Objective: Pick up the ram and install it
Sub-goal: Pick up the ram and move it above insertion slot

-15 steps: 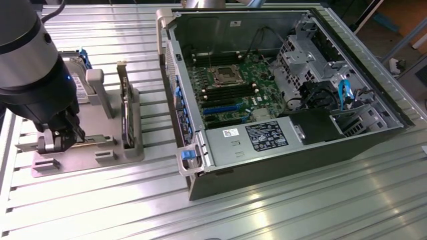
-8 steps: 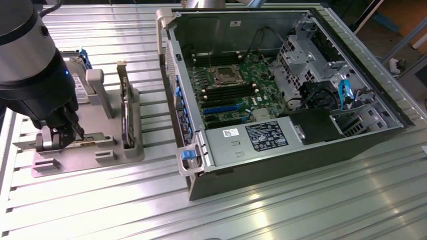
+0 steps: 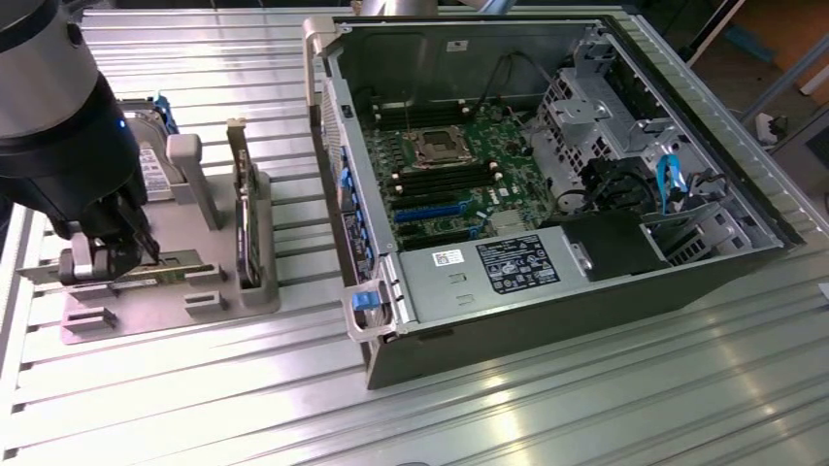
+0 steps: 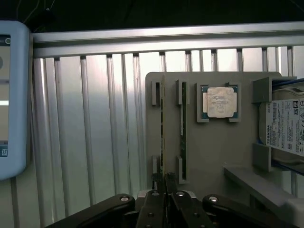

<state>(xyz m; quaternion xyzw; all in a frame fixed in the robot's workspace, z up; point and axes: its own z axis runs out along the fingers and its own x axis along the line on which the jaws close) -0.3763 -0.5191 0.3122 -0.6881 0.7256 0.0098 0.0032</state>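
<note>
The ram [image 4: 163, 123] is held in my gripper above the grey holder [image 4: 213, 156], seen edge-on as a thin green strip. My gripper [image 4: 165, 186] is near the middle of it, its two dark fingers [image 4: 154, 199] pressed together on the ram's upper edge. In the exterior view the gripper [image 3: 115, 257] holds the ram [image 3: 175, 264] above the near end of the grey holder [image 3: 220, 301], on that view's left. The open computer case [image 3: 545, 320] lies to that view's right, with its green motherboard [image 3: 453, 175] exposed.
In the holder sit a silver processor chip [image 4: 219, 101], a hard drive [image 4: 287, 128] and a larger card [image 3: 241, 209] standing upright between me and the case. Everything rests on a ribbed aluminium table [image 3: 545, 417]. A pale blue-edged panel [image 4: 12, 95] stands beside the holder.
</note>
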